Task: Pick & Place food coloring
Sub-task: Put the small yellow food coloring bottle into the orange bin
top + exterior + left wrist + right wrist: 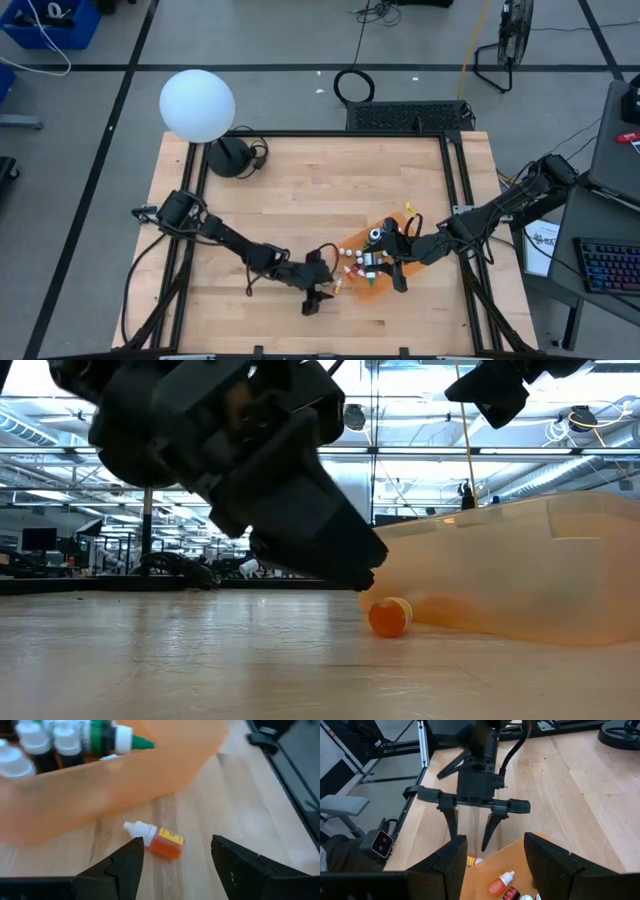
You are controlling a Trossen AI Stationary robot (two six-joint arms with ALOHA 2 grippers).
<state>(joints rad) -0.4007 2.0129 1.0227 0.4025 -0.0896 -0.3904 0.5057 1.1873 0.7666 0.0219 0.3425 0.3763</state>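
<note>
A small orange food coloring bottle (pixel 164 842) with a white cap lies on its side on the wood table, just outside an orange translucent tray (pixel 125 780). It also shows in the low view (pixel 390 617) and the high view (pixel 338 288). My left gripper (pixel 176 845) is open and slants down toward the tray, its fingers on either side of the bottle and slightly above it (pixel 360 575). Several more bottles (pixel 35 745) stand or lie in the tray (pixel 392 262). My right gripper (pixel 492 865) is open and hovers over the tray, facing the left gripper (pixel 470 842).
The tray (pixel 520 575) sits near the table's right near part, right beside the loose bottle. A white globe lamp (pixel 197 105) stands at the far left corner. Black frame rails (pixel 460 200) run along the table edges. Bare wood lies in the middle and left.
</note>
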